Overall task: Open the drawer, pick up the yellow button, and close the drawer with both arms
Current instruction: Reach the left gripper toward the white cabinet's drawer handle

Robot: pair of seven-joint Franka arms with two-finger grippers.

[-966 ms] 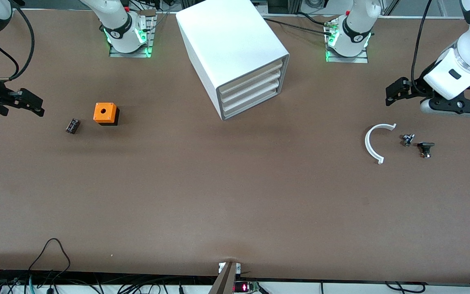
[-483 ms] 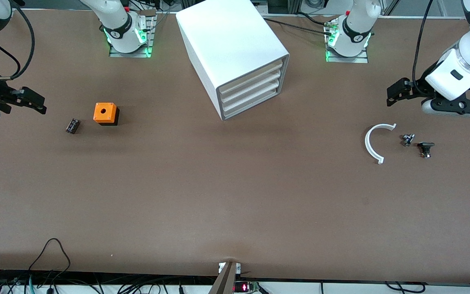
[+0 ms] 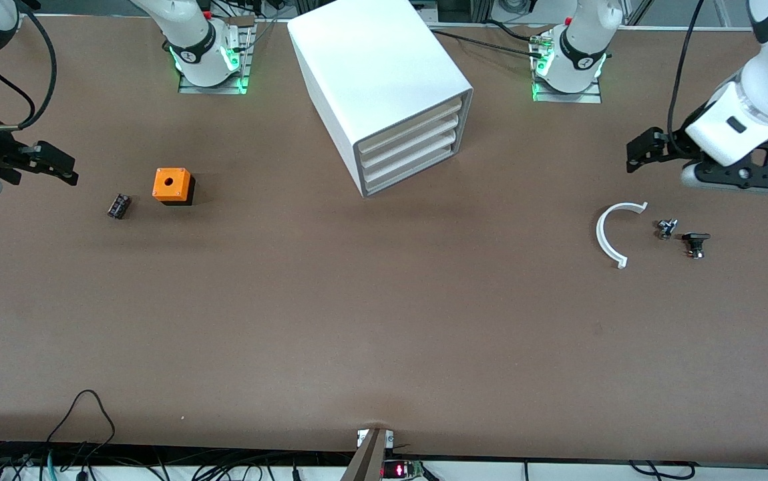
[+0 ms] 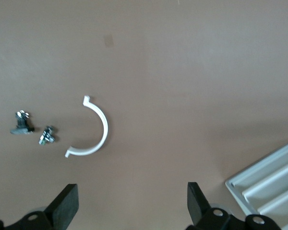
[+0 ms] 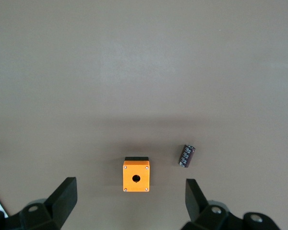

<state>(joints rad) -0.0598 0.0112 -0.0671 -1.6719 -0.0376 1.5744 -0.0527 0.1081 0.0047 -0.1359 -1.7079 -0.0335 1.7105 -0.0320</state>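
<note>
Cabinet point(image 3: 384, 93) stands near the robots' edge of the table point(image 3: 384, 334), between the two arm bases, turned so its drawer fronts face toward the front camera and the left arm's end. All four drawers sit flush; the top drawer point(image 3: 411, 125) is closed, its cream front level with the cabinet's frame. The button cannot be seen anywhere on the table.

In front of the cabinet the brown tabletop runs bare all the way to the camera's edge, so the drawer front has open room ahead of it.

The left gripper point(image 3: 639, 155) hangs in the air toward the left arm's end of the table from the cabinet, well apart from it, over bare table. Its fingers point(image 4: 63, 208) are spread wide with nothing between them. A corner of the cabinet's drawer fronts shows in the left wrist view. Nearer the camera than the cabinet, at the same end, lie a white half-ring point(image 3: 614, 232), a small metal part point(image 3: 665, 228) and a small black part point(image 3: 695, 242), each apart from the others.

The right gripper point(image 3: 57, 167) hangs toward the right arm's end from the cabinet, close to the table's end edge. Its fingers point(image 5: 62, 197) also stand wide apart and empty. Between it and the cabinet rest an orange box with a hole point(image 3: 173, 186) and, just beside that, a small dark cylinder point(image 3: 118, 206).
</note>
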